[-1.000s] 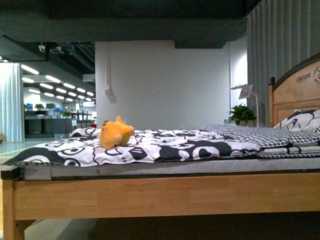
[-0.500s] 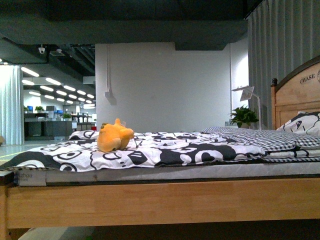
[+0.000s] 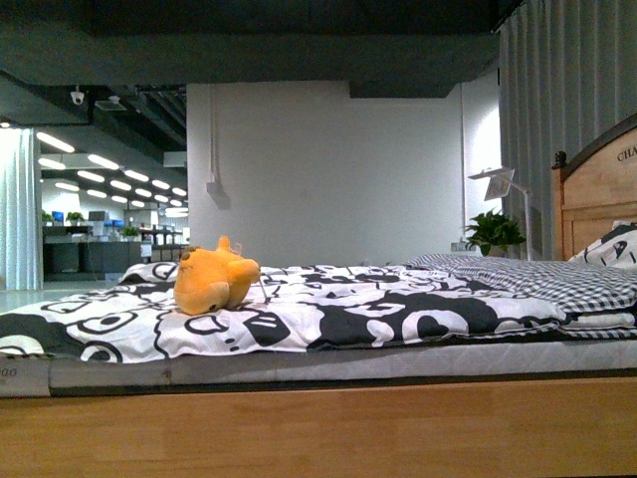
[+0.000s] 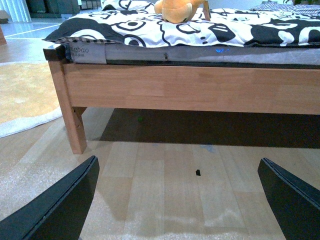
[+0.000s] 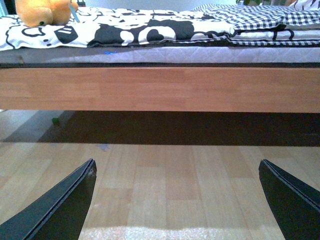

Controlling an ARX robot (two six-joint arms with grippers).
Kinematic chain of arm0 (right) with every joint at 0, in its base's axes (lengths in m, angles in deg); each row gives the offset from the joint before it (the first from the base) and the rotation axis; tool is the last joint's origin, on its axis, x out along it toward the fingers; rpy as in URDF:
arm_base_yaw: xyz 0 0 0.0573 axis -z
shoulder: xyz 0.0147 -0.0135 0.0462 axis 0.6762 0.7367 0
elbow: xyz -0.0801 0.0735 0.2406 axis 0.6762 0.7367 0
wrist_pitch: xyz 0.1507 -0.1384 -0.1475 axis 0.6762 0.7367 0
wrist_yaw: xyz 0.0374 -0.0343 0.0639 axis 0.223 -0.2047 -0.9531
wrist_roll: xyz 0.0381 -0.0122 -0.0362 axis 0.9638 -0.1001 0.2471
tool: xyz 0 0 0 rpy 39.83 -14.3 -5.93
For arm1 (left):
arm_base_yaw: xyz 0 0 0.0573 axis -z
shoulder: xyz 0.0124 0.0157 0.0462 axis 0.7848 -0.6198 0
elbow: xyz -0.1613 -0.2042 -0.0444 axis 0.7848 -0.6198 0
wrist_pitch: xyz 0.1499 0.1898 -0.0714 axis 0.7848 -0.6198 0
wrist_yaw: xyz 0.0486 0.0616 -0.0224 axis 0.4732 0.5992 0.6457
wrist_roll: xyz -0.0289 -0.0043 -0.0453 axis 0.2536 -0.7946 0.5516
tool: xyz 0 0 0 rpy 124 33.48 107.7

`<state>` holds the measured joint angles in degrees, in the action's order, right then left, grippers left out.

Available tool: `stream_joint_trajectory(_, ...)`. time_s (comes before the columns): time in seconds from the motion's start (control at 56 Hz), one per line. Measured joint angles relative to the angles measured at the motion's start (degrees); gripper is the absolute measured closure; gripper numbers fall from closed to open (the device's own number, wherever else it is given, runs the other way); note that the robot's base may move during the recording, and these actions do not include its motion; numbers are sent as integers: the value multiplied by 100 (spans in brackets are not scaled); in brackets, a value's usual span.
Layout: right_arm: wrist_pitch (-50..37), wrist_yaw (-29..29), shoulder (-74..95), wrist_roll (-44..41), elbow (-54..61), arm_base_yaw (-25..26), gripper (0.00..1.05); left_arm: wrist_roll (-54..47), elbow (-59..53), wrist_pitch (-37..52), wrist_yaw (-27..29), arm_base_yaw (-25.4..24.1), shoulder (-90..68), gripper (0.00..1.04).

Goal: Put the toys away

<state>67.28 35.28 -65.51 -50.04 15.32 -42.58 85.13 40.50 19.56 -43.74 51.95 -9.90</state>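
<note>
Lying on the bed (image 3: 318, 428) toward its left end, the toy (image 3: 214, 281) is ungrasped — left tool (image 4: 178, 158) and right tool (image 5: 176, 161) hang spread and empty, low before the frame — so the approach step calls for rising and reaching over.

bed rail (image 3: 318, 428) ahead, open floor (image 4: 165, 190) below, flat quilt (image 3: 338, 317) around plush toy (image 3: 214, 281)

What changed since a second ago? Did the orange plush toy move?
The robot's camera came closer to the wooden bed, so it looks bigger and its headboard slid toward the right edge. The soft orange-yellow plush animal lies in the same spot on the black-and-white patterned quilt. Nothing was grabbed or let go.
</note>
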Motion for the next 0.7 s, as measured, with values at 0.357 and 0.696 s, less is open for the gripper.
stream_joint_trajectory(0.357, 2, 0, 0, 0, 0, 0, 7, 0, 0, 0, 2, 0, 0, 6)
stream_joint_trajectory(0.696, 2, 0, 2, 0, 0, 0, 7, 0, 0, 0, 2, 0, -2, 6)
